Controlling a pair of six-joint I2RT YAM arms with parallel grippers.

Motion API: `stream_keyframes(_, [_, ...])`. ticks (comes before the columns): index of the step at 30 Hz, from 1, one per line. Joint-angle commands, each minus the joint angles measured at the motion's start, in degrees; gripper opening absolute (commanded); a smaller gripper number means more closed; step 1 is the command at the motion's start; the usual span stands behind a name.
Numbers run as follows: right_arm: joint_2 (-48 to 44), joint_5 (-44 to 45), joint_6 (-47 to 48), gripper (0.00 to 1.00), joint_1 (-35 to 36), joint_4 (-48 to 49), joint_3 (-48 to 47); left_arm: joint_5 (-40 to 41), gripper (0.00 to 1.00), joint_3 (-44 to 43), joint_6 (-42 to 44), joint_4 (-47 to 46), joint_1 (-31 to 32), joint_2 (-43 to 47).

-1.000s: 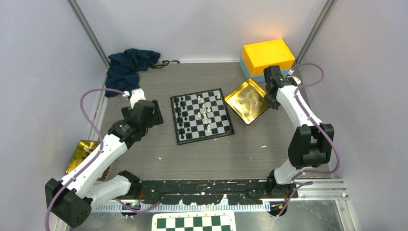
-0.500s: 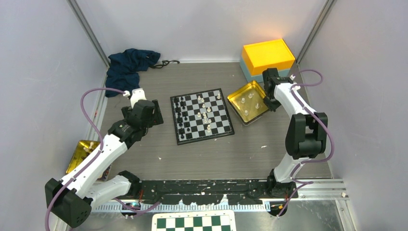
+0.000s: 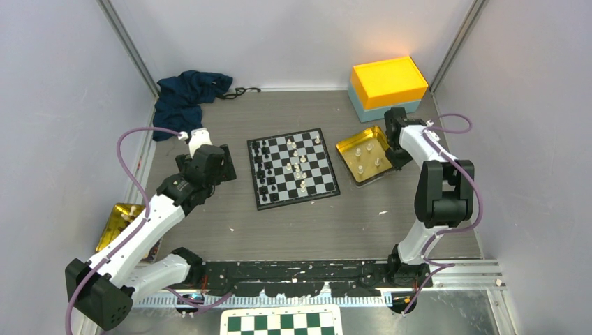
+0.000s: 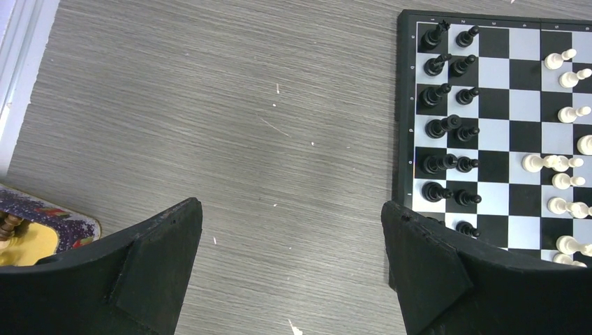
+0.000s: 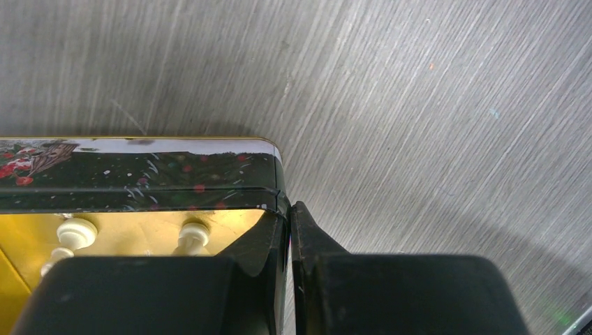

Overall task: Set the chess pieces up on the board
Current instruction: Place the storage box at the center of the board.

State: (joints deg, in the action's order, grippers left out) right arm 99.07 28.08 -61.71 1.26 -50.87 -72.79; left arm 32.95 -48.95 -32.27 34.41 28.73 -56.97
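Observation:
The board (image 3: 328, 174) lies mid-table. Black chess pieces (image 3: 262, 167) stand in two columns on its left side and white ones (image 3: 299, 164) are scattered over its middle. The left wrist view shows the same black pieces (image 4: 447, 125) and white pieces (image 4: 558, 162). My left gripper (image 3: 227, 162) hangs open over bare table just left of the board, with nothing between its fingers (image 4: 292, 216). My right gripper (image 3: 398, 159) is shut on the right rim of a gold tin tray (image 3: 368, 157), pinching the tray's corner wall (image 5: 288, 209). White pieces (image 5: 77, 230) stand inside the tray.
A yellow box (image 3: 389, 80) on a blue-grey one stands at the back right, close behind the tray. A dark blue cloth (image 3: 188, 94) lies at the back left. Another gold tin (image 3: 119, 223) sits by the left arm. A green-and-white checkered panel (image 3: 283, 322) lies at the near edge.
My right gripper has drawn back toward the near right with the tray's rim in it, and the tray has turned and slid with it. The left arm has not moved.

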Motion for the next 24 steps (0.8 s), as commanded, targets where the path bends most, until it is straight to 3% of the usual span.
stream_keyframes(1, [0.0, -0.4, -2.9, 0.01, -0.5, 3.2, 0.2, 1.6, 1.0, -1.1, 1.0, -0.6, -0.3, 1.5])
stream_keyframes(5, [1.0, -0.6, -2.9, 0.05, -0.5, 3.4, 0.0, 1.6, 1.0, -1.2, 1.1, -0.6, -0.3, 1.4])
stream_keyframes(9, [1.4, -1.1, -2.3, 0.15, -0.5, 4.0, 0.4, 1.7, 1.0, -1.2, 1.1, -0.6, -0.3, 1.3])
stream_keyframes(12, [1.5, -1.2, -1.6, 0.34, -2.1, 4.5, 0.5, 1.9, 1.0, -1.1, 1.1, -0.6, -0.3, 1.2])
stream_keyframes(14, [1.5, -0.9, -1.1, 0.4, -2.2, 4.5, 0.4, 1.8, 1.0, -1.0, 1.0, -0.6, -0.3, 1.1])
stream_keyframes(24, [-1.4, 1.0, 2.6, 0.46, -2.1, 3.8, -1.8, 1.8, 1.0, -1.1, 0.8, -1.2, -0.3, 0.6])
